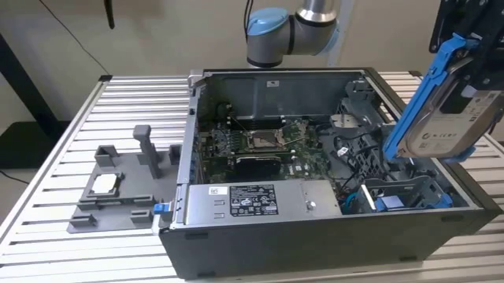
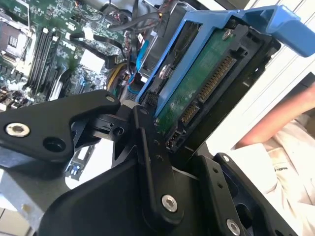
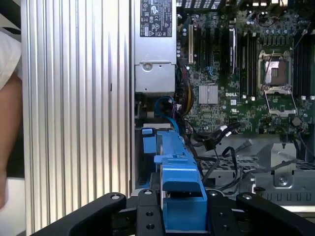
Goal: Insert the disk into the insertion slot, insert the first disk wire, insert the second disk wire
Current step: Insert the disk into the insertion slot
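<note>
Standing at the exterior view's left on the slatted tabletop (image 1: 47, 177) is a grey fixture (image 1: 118, 194) with upright posts. Next comes the open computer case (image 1: 315, 247), its motherboard (image 1: 260, 144) bare and the grey power-supply box (image 1: 252, 203) lying along the near wall. At the case's near right corner sits the insertion slot (image 1: 405, 191). The disk (image 1: 445, 127) hangs tilted in the air above it, apart from it, with its label face showing. The pincer (image 3: 182, 216) pinches the disk by its blue carrier, one black finger on either side. The second wrist view gives the disk's other face, a green circuit board with a connector row. Both wrist views catch a person's arm (image 2: 275, 120) (image 3: 10, 113) off to the side of the case.
</note>
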### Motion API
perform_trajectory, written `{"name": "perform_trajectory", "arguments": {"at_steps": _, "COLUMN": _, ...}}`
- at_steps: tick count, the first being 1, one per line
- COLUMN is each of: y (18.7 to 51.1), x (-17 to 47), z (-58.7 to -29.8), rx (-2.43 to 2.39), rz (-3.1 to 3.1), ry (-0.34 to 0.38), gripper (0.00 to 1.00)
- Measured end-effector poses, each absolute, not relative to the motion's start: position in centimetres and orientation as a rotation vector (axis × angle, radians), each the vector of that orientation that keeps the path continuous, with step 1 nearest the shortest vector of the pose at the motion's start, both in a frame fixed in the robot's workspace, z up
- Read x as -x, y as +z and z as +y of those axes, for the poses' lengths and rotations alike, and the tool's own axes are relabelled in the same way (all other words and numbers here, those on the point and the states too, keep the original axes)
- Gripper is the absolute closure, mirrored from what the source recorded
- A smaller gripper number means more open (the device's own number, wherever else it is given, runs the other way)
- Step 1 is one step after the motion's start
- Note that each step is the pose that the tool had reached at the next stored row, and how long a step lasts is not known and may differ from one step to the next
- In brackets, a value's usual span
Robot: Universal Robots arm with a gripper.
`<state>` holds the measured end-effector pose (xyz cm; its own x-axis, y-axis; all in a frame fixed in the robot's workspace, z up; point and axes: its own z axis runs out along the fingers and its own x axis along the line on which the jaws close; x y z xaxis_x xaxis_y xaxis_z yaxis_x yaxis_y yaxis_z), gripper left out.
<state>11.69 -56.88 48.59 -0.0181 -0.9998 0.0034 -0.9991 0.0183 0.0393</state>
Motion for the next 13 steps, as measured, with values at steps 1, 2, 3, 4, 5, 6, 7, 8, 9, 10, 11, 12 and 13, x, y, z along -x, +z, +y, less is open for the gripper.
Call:
{"name": "perform_trajectory", "arguments": {"at_steps": 1, "y": 48.4, "x": -11.7, "z": -56.9, "rx": -2.180, "rz": -2.220, "ry": -0.040, "gripper": 0.68}}
{"name": "perform_trajectory", "arguments": {"at_steps": 2, "y": 48.3, "x": -11.7, "z": -57.0, "rx": -2.180, "rz": -2.220, "ry": -0.040, "gripper": 0.68}}
{"name": "perform_trajectory", "arguments": {"at_steps": 3, "y": 48.2, "x": -11.7, "z": -57.1, "rx": -2.180, "rz": -2.220, "ry": -0.040, "gripper": 0.68}}
{"name": "perform_trajectory", "arguments": {"at_steps": 4, "y": 48.0, "x": -11.7, "z": -57.1, "rx": -2.180, "rz": -2.220, "ry": -0.040, "gripper": 0.68}}
{"name": "perform_trajectory", "arguments": {"at_steps": 5, "y": 47.9, "x": -11.7, "z": -57.1, "rx": -2.180, "rz": -2.220, "ry": -0.040, "gripper": 0.68}}
{"name": "perform_trajectory", "arguments": {"at_steps": 6, "y": 47.7, "x": -11.7, "z": -57.1, "rx": -2.180, "rz": -2.220, "ry": -0.040, "gripper": 0.68}}
{"name": "perform_trajectory", "arguments": {"at_steps": 7, "y": 47.5, "x": -11.7, "z": -57.1, "rx": -2.180, "rz": -2.220, "ry": -0.040, "gripper": 0.68}}
{"name": "perform_trajectory", "arguments": {"at_steps": 8, "y": 47.4, "x": -11.7, "z": -57.1, "rx": -2.180, "rz": -2.220, "ry": -0.040, "gripper": 0.68}}
{"name": "perform_trajectory", "arguments": {"at_steps": 9, "y": 47.2, "x": -11.7, "z": -57.2, "rx": -2.180, "rz": -2.220, "ry": -0.040, "gripper": 0.68}}
{"name": "perform_trajectory", "arguments": {"at_steps": 10, "y": 47.0, "x": -11.7, "z": -57.2, "rx": -2.181, "rz": -2.219, "ry": -0.040, "gripper": 0.68}}
{"name": "perform_trajectory", "arguments": {"at_steps": 11, "y": 46.8, "x": -11.7, "z": -57.2, "rx": -2.181, "rz": -2.219, "ry": -0.040, "gripper": 0.68}}
{"name": "perform_trajectory", "arguments": {"at_steps": 12, "y": 46.6, "x": -11.7, "z": -57.2, "rx": -2.181, "rz": -2.219, "ry": -0.039, "gripper": 0.68}}
{"name": "perform_trajectory", "arguments": {"at_steps": 13, "y": 46.5, "x": -11.7, "z": -57.2, "rx": -2.182, "rz": -2.219, "ry": -0.038, "gripper": 0.68}}
